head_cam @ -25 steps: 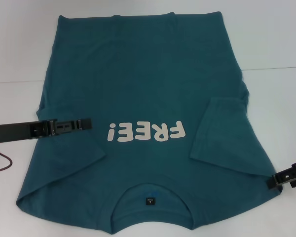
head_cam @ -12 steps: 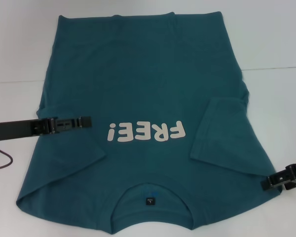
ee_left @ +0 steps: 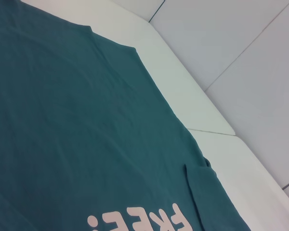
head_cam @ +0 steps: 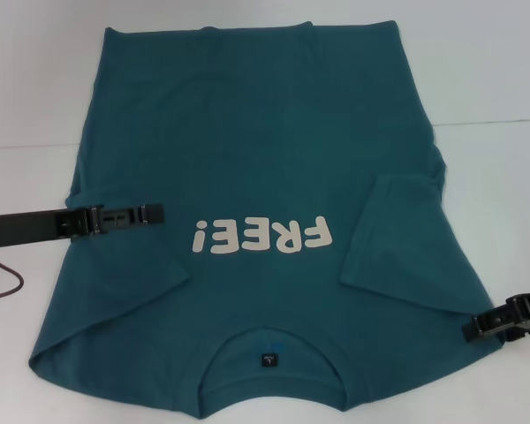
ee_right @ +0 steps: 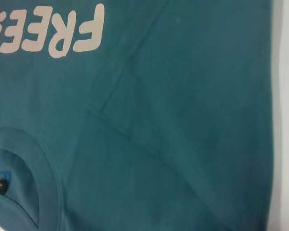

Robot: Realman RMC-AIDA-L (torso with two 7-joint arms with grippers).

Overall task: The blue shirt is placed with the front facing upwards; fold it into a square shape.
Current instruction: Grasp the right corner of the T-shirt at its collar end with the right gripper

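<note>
The blue shirt [head_cam: 265, 141] lies flat on the white table [head_cam: 495, 79], front up, with its neckline and dark label [head_cam: 268, 359] nearest me. The off-white "FREE!" print [head_cam: 258, 237] reads upside down. Both sleeves are folded inward, one [head_cam: 397, 238] on the right and one [head_cam: 124, 274] on the left. My left gripper [head_cam: 157, 213] reaches over the shirt's left side, pointing at the print. My right gripper [head_cam: 470, 329] sits at the shirt's right edge near the shoulder. The wrist views show only shirt fabric [ee_left: 77, 120] [ee_right: 192, 125] and table.
A thin dark cable [head_cam: 7, 287] loops on the table beside the left arm. A seam [head_cam: 486, 122] runs across the table top. Bare white table borders the shirt on the left, right and far sides.
The right gripper has slid a little inward toward the shirt's edge. The left gripper has shifted slightly away from me. The shirt has not moved.
</note>
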